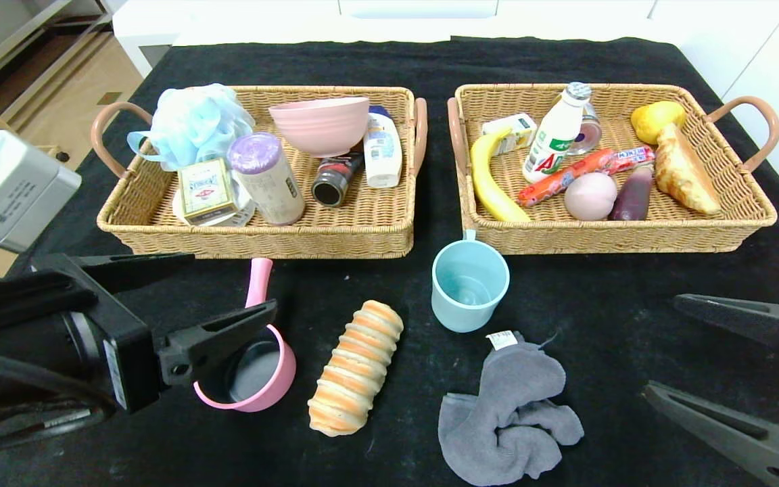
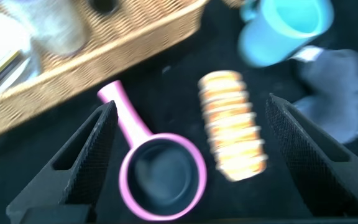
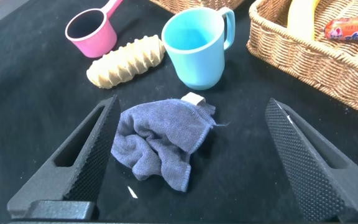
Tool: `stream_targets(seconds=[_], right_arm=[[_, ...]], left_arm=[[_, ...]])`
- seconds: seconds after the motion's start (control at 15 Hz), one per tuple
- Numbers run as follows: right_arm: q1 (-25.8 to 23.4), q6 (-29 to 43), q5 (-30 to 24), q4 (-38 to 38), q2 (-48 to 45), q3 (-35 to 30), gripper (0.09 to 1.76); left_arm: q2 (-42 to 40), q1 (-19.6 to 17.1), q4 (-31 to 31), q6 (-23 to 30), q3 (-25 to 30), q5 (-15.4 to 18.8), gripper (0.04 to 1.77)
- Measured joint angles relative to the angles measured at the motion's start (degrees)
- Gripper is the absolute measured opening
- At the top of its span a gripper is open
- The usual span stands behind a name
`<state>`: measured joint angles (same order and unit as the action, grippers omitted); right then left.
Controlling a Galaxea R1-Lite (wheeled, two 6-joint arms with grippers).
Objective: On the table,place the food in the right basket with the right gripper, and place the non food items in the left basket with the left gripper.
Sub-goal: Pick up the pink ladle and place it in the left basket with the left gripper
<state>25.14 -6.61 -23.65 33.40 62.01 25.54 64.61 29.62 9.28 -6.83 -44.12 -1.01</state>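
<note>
Black table (image 1: 633,297); left end effector (image 1: 180,297) spread over pink scoop (image 1: 254,372), right end effector (image 1: 721,365) agape.

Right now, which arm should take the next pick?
Left. The left gripper hangs open directly over the pink saucepan, a non-food item bound for the left basket. The right gripper, also open, is near the grey cloth, which isn't its job; the bread lies farther off.
</note>
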Motion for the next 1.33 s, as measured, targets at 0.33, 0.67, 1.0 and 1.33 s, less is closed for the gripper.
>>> stream_targets(seconds=[0.33,0.67,1.0,1.33], right_arm=[[-0.02,0.07,0.09,-0.22,-0.52,-0.13,1.7],[-0.04,0.17,0.09,-0.3,-1.24,-0.07,1.7],[-0.11,0.24,0.11,-0.3,-1.99,0.11,1.7],[-1.11,0.17,0.11,-0.22,-2.12,0.32,1.71]], left_arm=[[2.83,-5.01,-17.08,4.41,-9.11,-7.69,1.72],[3.39,-9.59,-23.75,7.88,-10.57,-6.89,1.72],[4.85,-12.13,-23.64,10.02,-8.08,-7.42,1.72],[8.42,-12.21,-16.1,10.07,-4.78,-7.85,1.72]])
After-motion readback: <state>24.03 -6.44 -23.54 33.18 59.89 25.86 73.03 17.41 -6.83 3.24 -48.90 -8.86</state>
